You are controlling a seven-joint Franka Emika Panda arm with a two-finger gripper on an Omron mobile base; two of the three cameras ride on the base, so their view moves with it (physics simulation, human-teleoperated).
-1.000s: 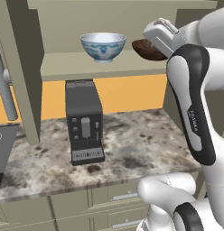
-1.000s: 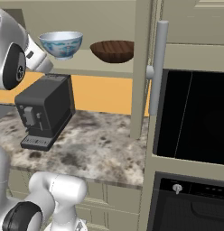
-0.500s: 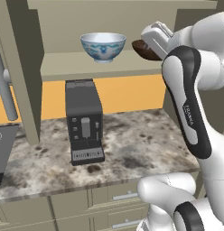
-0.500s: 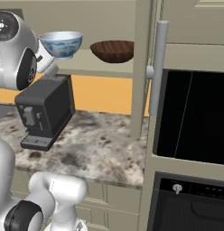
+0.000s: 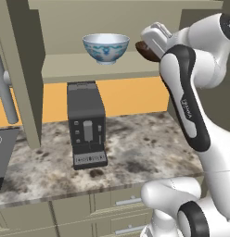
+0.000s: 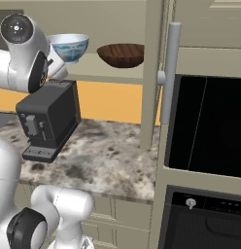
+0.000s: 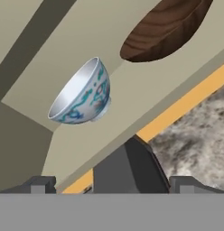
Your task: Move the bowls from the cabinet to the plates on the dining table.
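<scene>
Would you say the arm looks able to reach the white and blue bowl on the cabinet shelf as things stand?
Probably yes: the white and blue bowl sits alone on the open shelf, apart from the wooden bowl, with nothing between it and the tool.

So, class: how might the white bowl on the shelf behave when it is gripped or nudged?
The white bowl looks glazed, so it is probably stiff, slick and breakable. It stands on a narrow foot beneath a wide rim, so a push near the rim may tip it. Once tipped, its round wall could let it roll along the shelf.
</scene>
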